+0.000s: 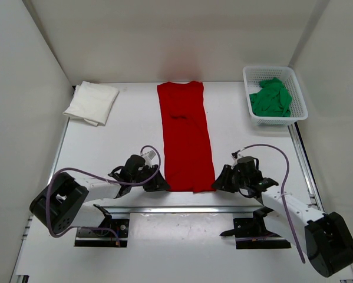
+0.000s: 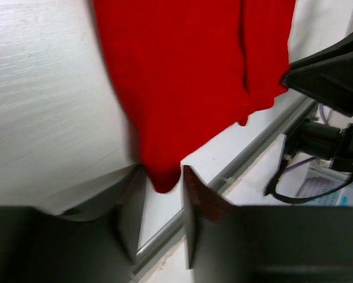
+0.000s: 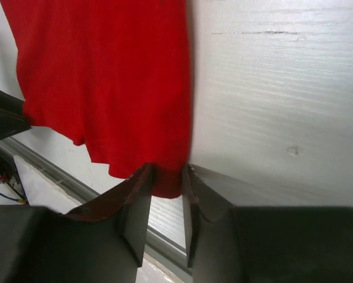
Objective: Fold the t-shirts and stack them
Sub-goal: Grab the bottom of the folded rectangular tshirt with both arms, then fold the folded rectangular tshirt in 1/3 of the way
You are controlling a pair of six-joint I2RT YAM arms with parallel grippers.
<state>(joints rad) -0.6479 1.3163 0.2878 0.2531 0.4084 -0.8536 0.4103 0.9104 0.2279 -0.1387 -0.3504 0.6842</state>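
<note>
The red t-shirt (image 1: 185, 135) lies flat in a long narrow strip down the middle of the table. My left gripper (image 1: 160, 184) sits low at its near left corner; in the left wrist view the red t-shirt's (image 2: 188, 76) corner pokes between the parted jaws of the left gripper (image 2: 163, 171), which is closing. My right gripper (image 1: 219, 183) is at the near right corner, and the right gripper (image 3: 167, 168) is closing too, with the red t-shirt's (image 3: 105, 76) hem between its tips. The white t-shirt (image 1: 91, 101) lies folded at the far left. The green t-shirt (image 1: 271, 97) is bunched in a basket.
The white lattice basket (image 1: 269, 68) stands at the far right corner. A metal rail (image 1: 182, 209) runs along the near table edge, just on the near side of both grippers. White walls close in the table on the left, right and back. The right arm (image 2: 335, 71) shows in the left wrist view.
</note>
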